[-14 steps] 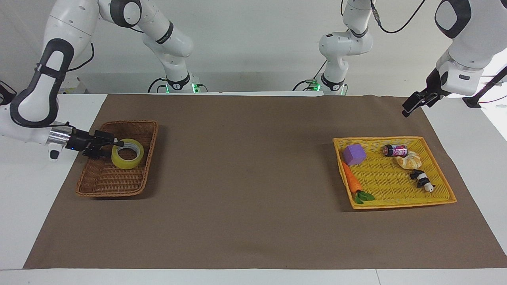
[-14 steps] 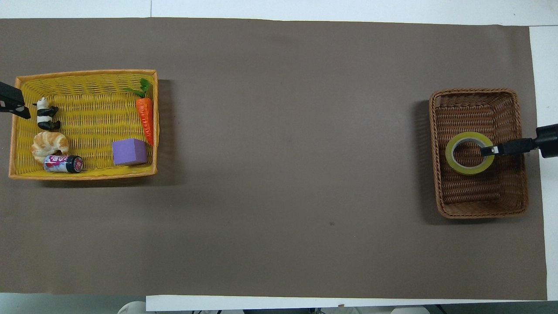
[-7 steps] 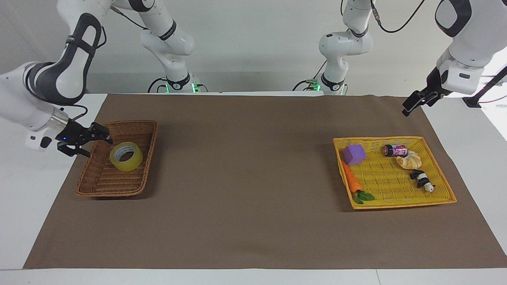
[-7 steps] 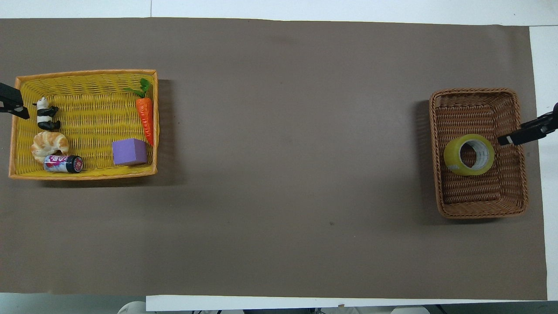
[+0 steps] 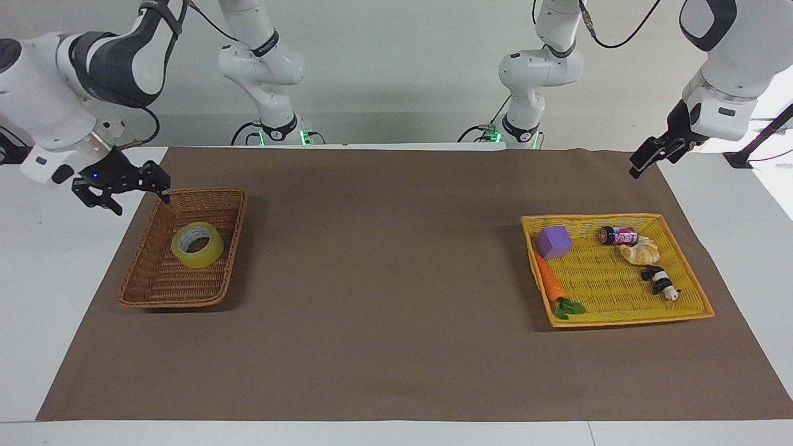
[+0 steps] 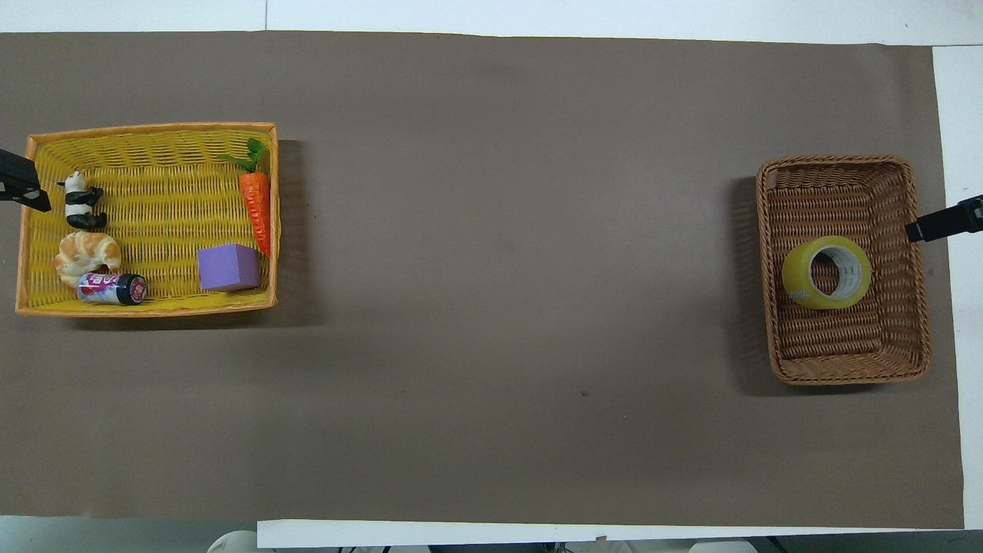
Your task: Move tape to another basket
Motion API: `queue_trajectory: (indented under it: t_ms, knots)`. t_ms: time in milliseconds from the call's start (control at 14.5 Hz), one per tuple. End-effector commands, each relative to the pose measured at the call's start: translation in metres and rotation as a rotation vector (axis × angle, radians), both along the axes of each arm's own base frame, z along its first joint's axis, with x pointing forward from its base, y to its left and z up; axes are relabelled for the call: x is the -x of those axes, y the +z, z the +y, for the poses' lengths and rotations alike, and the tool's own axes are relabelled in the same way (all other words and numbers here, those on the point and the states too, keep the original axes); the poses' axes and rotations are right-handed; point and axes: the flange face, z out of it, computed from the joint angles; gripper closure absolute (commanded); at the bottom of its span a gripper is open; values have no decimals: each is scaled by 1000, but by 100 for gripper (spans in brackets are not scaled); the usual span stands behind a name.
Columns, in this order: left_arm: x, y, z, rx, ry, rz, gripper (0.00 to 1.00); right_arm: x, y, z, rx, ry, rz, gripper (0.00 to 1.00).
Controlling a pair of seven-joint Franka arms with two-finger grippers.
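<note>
The tape (image 5: 198, 244), a yellow roll, lies flat inside the dark-brown wicker basket (image 5: 161, 288) at the right arm's end of the table. It also shows in the overhead view (image 6: 826, 272), in the middle of the basket (image 6: 837, 192). My right gripper (image 5: 142, 197) is open and empty. It hangs above the basket's outer rim, clear of the tape, and shows at the edge of the overhead view (image 6: 941, 224). My left gripper (image 5: 644, 162) waits raised over the outer edge of the yellow tray (image 5: 607, 291), at the overhead view's edge (image 6: 19, 188).
The flat yellow tray (image 6: 153, 200) at the left arm's end holds a purple block (image 5: 553, 241), a carrot (image 5: 551, 286), a croissant (image 5: 641, 252), a small can (image 5: 618, 235) and a panda figure (image 5: 660, 282). Brown mat (image 5: 384, 279) lies between the two containers.
My right gripper rose from the tape and drew back out of the basket to its outer rim. The tape settled flat in the basket. The left gripper barely moved.
</note>
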Motion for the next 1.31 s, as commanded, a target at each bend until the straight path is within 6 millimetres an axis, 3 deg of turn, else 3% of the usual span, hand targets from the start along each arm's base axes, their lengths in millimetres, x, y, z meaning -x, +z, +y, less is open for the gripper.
queue_trajectory:
  t_ms: [0,207,277,346,553,1037,1245]
  knots:
    - [5,-8,-4,-8,-23,-5,0,22,32,15,20,-33,48,0]
    - [5,-9,-3,-8,-23,0,0,30,30,18,18,-31,57,0]
    - [6,-9,-1,-9,-19,6,0,28,36,33,38,-13,43,0]
    - [6,-9,0,-9,-15,9,0,26,43,36,63,-43,28,0]
    - [6,-9,4,-9,-5,9,0,21,53,36,82,-105,15,0]
    - [6,-9,4,-9,-7,7,0,22,45,26,65,-150,62,0]
    - [6,-10,4,-9,-9,9,0,22,52,21,74,-159,47,0]
